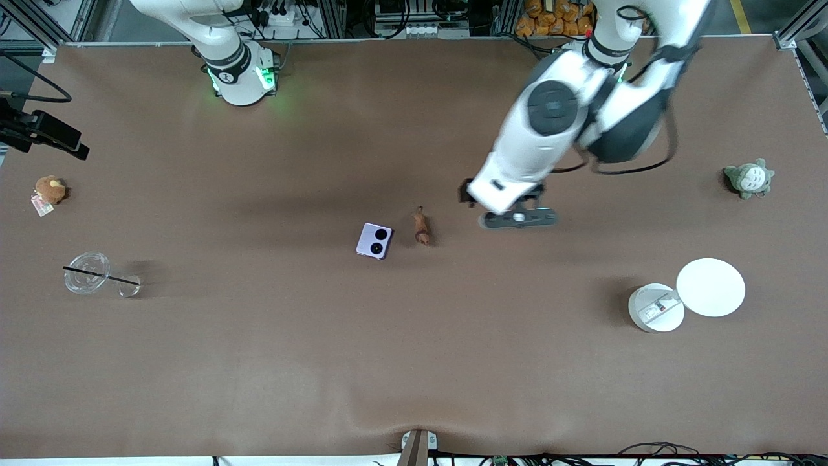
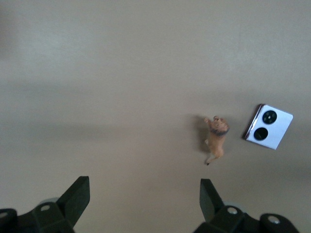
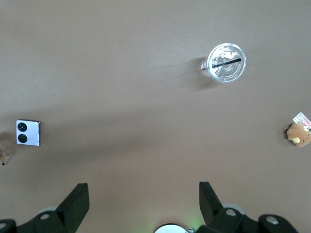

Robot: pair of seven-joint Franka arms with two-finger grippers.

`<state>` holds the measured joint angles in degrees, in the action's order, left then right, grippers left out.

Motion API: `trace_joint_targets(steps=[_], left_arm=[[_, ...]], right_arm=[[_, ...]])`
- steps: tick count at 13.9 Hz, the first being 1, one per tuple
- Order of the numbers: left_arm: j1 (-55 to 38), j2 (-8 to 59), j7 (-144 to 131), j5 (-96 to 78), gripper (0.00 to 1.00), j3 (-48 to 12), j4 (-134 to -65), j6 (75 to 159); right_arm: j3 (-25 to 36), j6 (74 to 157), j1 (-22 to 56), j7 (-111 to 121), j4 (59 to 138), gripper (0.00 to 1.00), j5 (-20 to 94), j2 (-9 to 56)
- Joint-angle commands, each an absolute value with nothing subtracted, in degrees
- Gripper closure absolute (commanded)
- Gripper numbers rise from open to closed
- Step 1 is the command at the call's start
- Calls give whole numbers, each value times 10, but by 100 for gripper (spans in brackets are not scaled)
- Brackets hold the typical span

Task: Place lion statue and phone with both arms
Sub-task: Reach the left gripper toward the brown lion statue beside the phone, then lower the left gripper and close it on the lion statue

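The lion statue (image 1: 422, 228), a tiny reddish-brown figurine, lies on the brown table near the middle. The lavender phone (image 1: 374, 241) lies folded beside it, toward the right arm's end, camera circles up. My left gripper (image 1: 517, 218) hangs over bare table beside the lion, toward the left arm's end. In the left wrist view the left gripper (image 2: 143, 187) is open and empty, with the lion (image 2: 217, 138) and phone (image 2: 268, 127) apart from it. My right gripper (image 3: 143, 189) is open and empty, high near its base; its view shows the phone (image 3: 28, 132).
A clear cup with a black straw (image 1: 86, 272) and a brown plush (image 1: 49, 189) lie at the right arm's end. A grey-white plush (image 1: 748, 178), a white round container (image 1: 656, 308) and its lid (image 1: 710, 287) lie at the left arm's end.
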<state>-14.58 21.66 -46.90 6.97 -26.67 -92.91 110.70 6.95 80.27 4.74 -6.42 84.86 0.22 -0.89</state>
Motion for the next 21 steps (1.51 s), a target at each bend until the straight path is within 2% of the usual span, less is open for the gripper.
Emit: trace_joint_targets(steps=[1, 3, 6, 10, 15, 16, 18, 20, 21], left_arm=[[-206, 324, -568, 145, 0, -262, -826, 1103], [-235, 386, -620, 189, 0, -261, -782, 1108], [-256, 430, -630, 226, 0, -260, -782, 1156], [-269, 467, -685, 238, 0, -258, -782, 1225], [-322, 480, -700, 243, 2, -200, -785, 1236], [-323, 481, -700, 243, 5, -200, -786, 1237], [-323, 486, -699, 244, 19, -200, -786, 1237], [-323, 492, -698, 245, 38, -200, -786, 1236], [-323, 492, -698, 245, 52, -200, -786, 1237]], right_arm=[[70, 805, 47, -60, 860, 0, 12, -20], [70, 805, 46, -60, 860, 0, 13, -20], [70, 803, 46, -60, 860, 0, 13, -20], [70, 803, 45, -60, 860, 0, 13, -20], [70, 802, 48, -60, 860, 0, 13, -20], [70, 802, 47, -60, 860, 0, 13, -19], [70, 802, 47, -60, 860, 0, 13, -19], [70, 802, 47, -60, 860, 0, 13, -20], [70, 802, 47, -60, 860, 0, 13, -19]])
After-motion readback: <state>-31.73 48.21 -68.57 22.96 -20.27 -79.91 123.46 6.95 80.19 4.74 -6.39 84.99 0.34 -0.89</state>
